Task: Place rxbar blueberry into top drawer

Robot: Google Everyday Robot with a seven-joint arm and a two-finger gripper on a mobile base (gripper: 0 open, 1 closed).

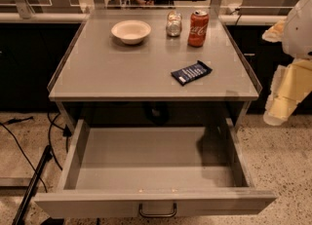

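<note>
gripper (286, 97) hanging beyond counter (112, 73) right edge, near front corner. crowding back edge: bowl (131, 31), jar (173, 24), red can (198, 28). rxbar blueberry (191, 72) lying toward front-right corner, approach open. top drawer (146, 158) gaping below front edge.

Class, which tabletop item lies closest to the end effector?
The dark-blue rxbar blueberry, lying front-right; bowl, jar, red can sit at the back. The end effector hangs right of the table.

The rxbar blueberry (191, 73) lies centre-right on the table (122, 68) above the open top drawer (156, 158); the gripper (277, 113) hangs at the right edge.
</note>
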